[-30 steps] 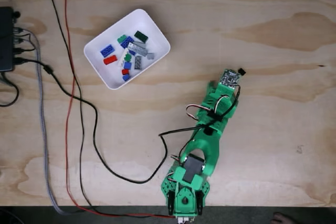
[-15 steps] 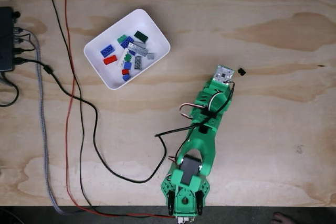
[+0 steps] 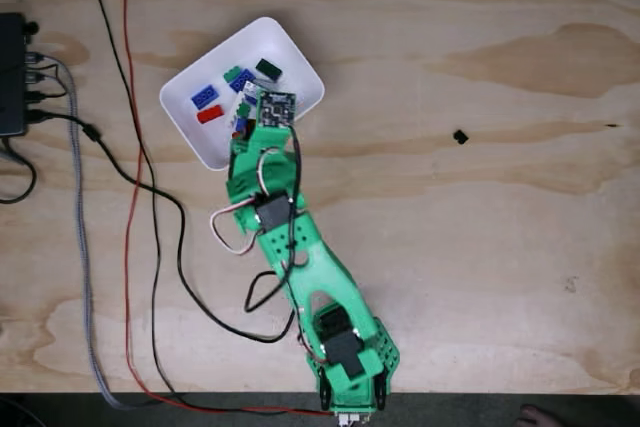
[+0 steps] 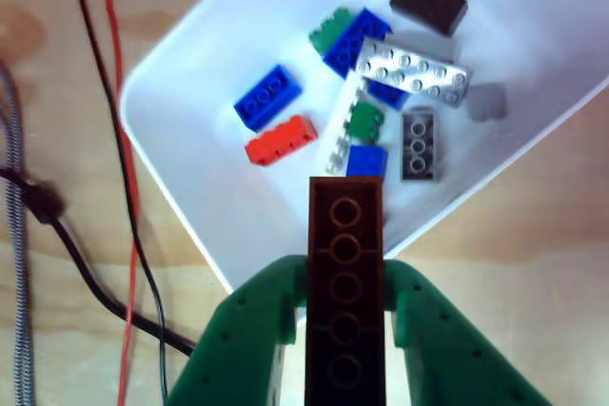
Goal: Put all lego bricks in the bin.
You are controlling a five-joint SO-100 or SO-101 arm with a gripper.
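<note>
A: How far along does the clearing look?

B: Nearly done, I'd judge. The bin [image 3: 300,72] already holds most of the lego bricks [image 4: 276,97]: blue, red, green, grey, white and a dark one, all lying loose just ahead of the hand [image 4: 344,263].

A: And the hand itself?

B: Clenched on a long dark brown brick [image 4: 344,282]. In the other view the two green fingers [image 4: 257,330] press its sides, and its far end pokes out over the bin's near wall, above the blue brick [image 4: 366,160] and the white plate [image 4: 343,125].

A: So that one isn't in yet?

B: Not yet; it's carried, not dropped. Letting go from about here should land it inside, though only its front end is past the rim, so a little more reach would be safer.

A: Anything left on the desk [image 3: 480,247]?

B: One small black piece [image 3: 460,136], well off to the right of the hand in the fixed view, alone on the bare wood. It's too small to tell its shape, but it looks like the last brick to fetch

A: So two steps remain?

B: This release, then that black one
</note>
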